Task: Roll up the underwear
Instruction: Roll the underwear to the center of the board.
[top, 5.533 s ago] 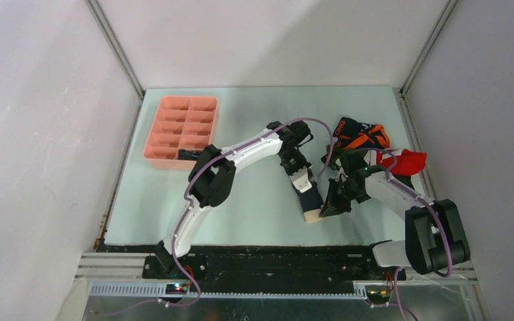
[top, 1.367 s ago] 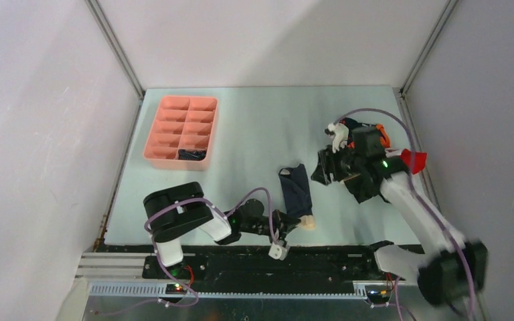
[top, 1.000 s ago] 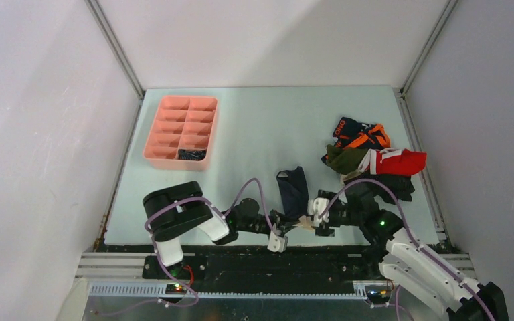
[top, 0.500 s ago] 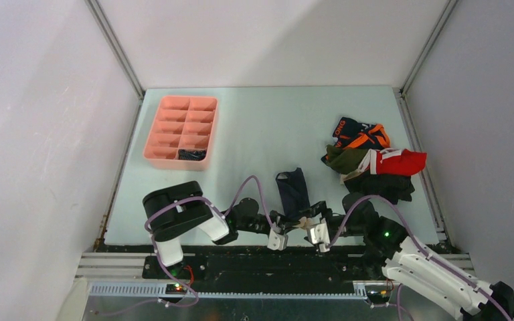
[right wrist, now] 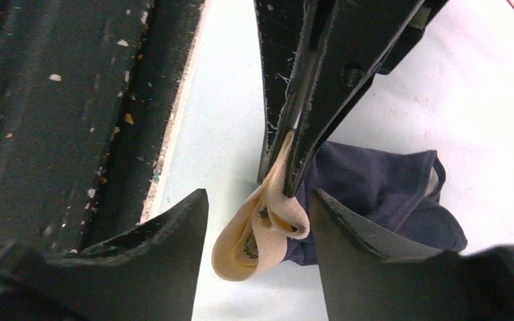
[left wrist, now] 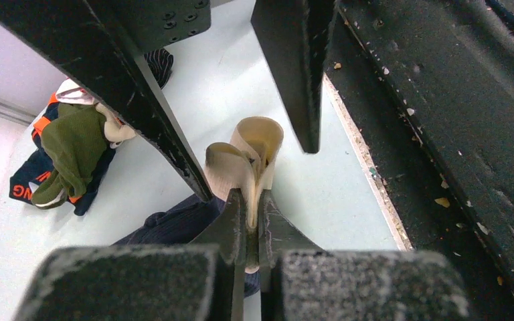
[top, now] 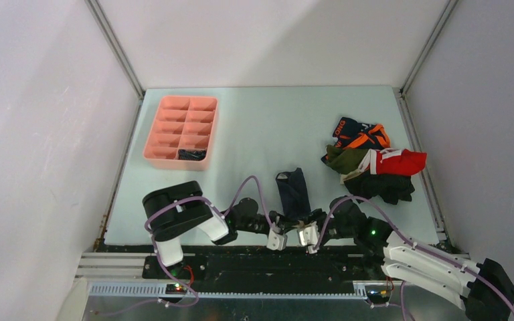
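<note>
Surface: pale green table (top: pixel 241 127), white walls at the back and both sides, black rail (top: pixel 241 264) along the near edge.

1. Navy underwear (top: pixel 294 192). Lay flat, midway across and close to the near edge. Its beige waistband (right wrist: pixel 268 231) was raised in a folded loop just inside the table's lip, with the rail just beside it. Open table stretched from the cloth towards the back wall.

2. My left pincer (left wrist: pixel 247 200). Pressed together on the waistband, the fold nipped between both fingertips. It lay low along the near edge, pointing right.

3. My right pincer (right wrist: pixel 258 197). Spread, facing the left pincer, with one finger on either side of the waistband loop. Whether either finger touched the loop, I could not tell.

4. Pile of underwear (top: pixel 371 157). Olive, black-orange, red-white and black pieces heaped by the right edge, well apart from both pincers.

5. Pink tray (top: pixel 167 162). Stood at the far left, with a dark bundle (top: pixel 191 154) in its near right compartment.
</note>
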You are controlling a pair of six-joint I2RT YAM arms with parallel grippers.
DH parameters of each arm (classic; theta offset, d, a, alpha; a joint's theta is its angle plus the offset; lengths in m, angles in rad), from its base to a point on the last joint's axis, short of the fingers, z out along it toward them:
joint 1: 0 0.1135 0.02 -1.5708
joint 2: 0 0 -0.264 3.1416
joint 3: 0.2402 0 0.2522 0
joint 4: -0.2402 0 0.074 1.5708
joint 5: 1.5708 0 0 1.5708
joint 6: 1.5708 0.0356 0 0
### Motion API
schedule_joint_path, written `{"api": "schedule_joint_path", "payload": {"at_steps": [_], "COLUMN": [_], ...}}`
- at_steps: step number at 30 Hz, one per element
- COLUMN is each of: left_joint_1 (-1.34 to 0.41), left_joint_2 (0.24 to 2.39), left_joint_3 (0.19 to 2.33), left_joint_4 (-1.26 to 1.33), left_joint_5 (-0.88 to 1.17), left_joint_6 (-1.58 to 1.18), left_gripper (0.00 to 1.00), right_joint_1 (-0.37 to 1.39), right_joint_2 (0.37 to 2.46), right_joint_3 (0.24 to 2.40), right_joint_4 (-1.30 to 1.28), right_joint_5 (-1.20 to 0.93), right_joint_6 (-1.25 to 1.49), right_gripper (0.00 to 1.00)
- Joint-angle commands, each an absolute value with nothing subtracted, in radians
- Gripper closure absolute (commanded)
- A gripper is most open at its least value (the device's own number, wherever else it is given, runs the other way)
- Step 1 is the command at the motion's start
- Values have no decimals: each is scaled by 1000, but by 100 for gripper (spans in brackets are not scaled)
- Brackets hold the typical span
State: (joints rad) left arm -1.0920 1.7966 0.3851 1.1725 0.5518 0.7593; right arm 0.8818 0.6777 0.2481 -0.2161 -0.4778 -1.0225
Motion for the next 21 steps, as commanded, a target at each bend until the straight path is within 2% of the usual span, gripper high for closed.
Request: {"api": "schedule_joint_path", "payload": {"at_steps": [1, 4, 16, 20, 21], "left_joint_1": [-1081, -1079, -1070, -1064, -1062], "left_joint_2": [1772, 1774, 1779, 1787, 1787], "left_joint_3": [371, 361, 342, 338, 336], "left_joint_4": [1222, 1250, 1303, 1326, 1328], "left_joint_5": [553, 546, 518, 514, 513], "left_joint_6": [758, 746, 685, 665, 665], "left_gripper": [100, 100, 100, 100, 100], "right_joint_1": [897, 906, 958, 977, 979], "right_joint_2": [677, 677, 708, 753, 764], "right_joint_3": [213, 177, 142, 142, 146], "right_joint_4": [-71, 2, 53, 103, 105], "right_joint_5": [-396, -333, -285, -250, -244], "right_joint_6": [-1035, -1052, -1059, -1040, -1036], "right_gripper": [42, 49, 49, 56, 65]}}
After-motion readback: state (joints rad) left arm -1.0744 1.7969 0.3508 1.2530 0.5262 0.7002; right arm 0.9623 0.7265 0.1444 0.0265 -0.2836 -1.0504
